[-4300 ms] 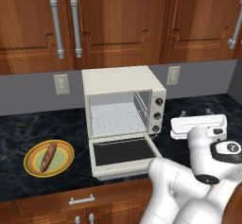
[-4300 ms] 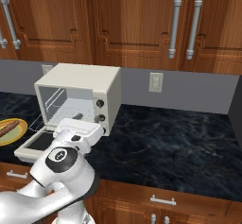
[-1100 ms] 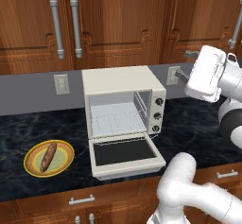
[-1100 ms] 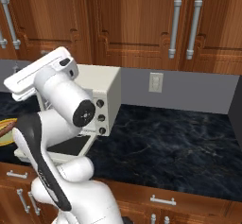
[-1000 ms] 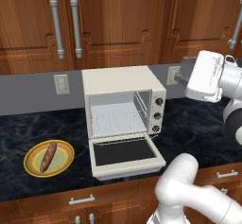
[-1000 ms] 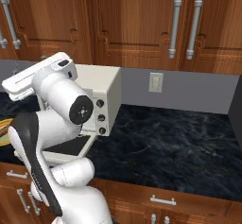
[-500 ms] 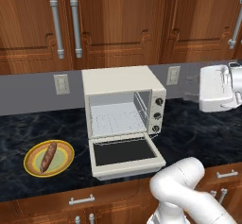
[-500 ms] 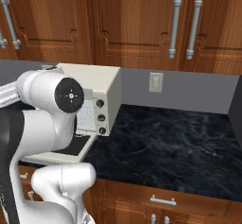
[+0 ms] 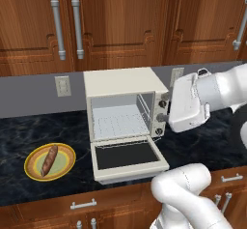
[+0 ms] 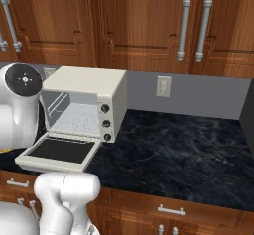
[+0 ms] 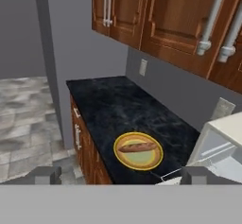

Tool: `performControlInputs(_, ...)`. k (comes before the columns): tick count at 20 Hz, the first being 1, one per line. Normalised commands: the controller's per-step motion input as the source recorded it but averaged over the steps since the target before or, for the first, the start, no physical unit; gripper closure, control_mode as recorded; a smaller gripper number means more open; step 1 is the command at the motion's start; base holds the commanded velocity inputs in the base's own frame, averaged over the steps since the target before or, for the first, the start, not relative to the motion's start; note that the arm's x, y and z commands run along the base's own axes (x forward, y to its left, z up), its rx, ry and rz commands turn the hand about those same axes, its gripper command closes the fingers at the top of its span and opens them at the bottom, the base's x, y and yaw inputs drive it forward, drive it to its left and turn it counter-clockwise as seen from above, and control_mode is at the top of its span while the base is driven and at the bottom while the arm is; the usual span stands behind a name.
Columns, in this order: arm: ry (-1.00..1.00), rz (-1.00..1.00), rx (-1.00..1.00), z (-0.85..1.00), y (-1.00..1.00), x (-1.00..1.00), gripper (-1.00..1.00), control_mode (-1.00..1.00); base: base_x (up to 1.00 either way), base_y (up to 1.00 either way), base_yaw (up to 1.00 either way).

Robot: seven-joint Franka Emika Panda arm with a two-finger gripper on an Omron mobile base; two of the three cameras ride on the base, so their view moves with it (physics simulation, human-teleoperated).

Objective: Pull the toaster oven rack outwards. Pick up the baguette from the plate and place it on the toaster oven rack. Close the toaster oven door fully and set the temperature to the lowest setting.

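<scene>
The cream toaster oven (image 9: 120, 85) stands on the dark counter with its door (image 9: 128, 156) folded down flat. The wire rack (image 9: 119, 124) sits inside the cavity. Left of the oven, the yellow-rimmed plate (image 9: 65, 167) carries the reddish-brown baguette (image 9: 49, 159). My gripper (image 9: 166, 108) hovers in the air just right of the oven's knob side, pointing left, empty. In the hand view its fingertips (image 11: 45, 175) stand wide apart, open, and the plate (image 11: 153, 161) with the baguette (image 11: 135, 147) lies ahead, the oven (image 11: 222, 128) at the right.
Wooden wall cabinets (image 9: 111, 25) with bar handles hang above the oven. Outlets (image 9: 62, 85) are on the grey backsplash. The counter (image 11: 108, 105) ends at a grey wall on the plate's far side. Open counter (image 10: 183, 145) stretches right of the oven.
The hand has swung from high at the far right down and leftward, close to the oven's right side. Its fingers stayed open. Oven, plate and baguette have not moved.
</scene>
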Motion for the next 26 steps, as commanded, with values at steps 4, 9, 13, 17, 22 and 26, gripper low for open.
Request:
performControlInputs(4, -0.01, 0.00, -0.15, -0.16, 0.19, -0.08, -1.00, -1.00, 0.00, 0.00, 0.00)
performControlInputs(9, 0.04, -0.05, -0.16, -0.20, 0.32, -0.01, -1.00, -1.00, 0.00, 0.00, 0.00)
performControlInputs(13, 0.17, -0.26, -0.10, -0.20, 0.49, 0.00, -1.00, -1.00, 0.00, 0.00, 0.00)
performControlInputs(17, 0.23, -0.33, 0.00, -0.15, 0.12, -0.01, -1.00, -1.00, 0.00, 0.00, 0.00)
performControlInputs(22, 0.21, -0.40, 0.02, -0.14, 0.00, -0.08, -1.00, -1.00, 0.00, 0.00, 0.00)
performControlInputs(26, 0.13, -0.41, 0.01, -0.19, 0.07, -0.07, -1.00, -1.00, 0.00, 0.00, 0.00)
